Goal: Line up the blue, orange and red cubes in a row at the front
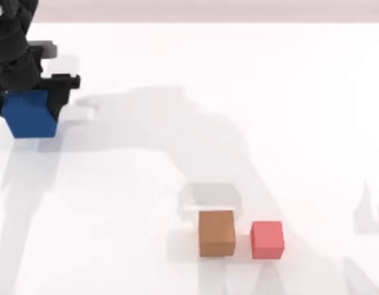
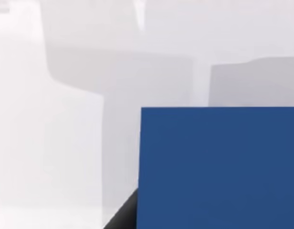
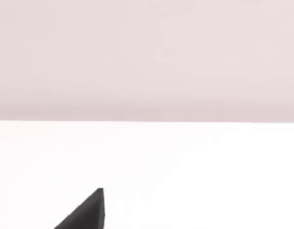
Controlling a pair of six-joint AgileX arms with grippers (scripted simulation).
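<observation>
Blue cube [image 1: 29,114]: ten o'clock on table, pinched by left gripper [image 1: 31,98].
Handling: rigid, matte (probably grippy); hold opposite flat faces.
Orange cube [image 1: 216,233], red cube [image 1: 267,239]: five o'clock.
Right gripper: only a fingertip seen.

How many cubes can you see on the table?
3. The blue cube is at the far left, at the left gripper. The orange cube sits near the front, with the red cube just to its right, not touching.
</observation>
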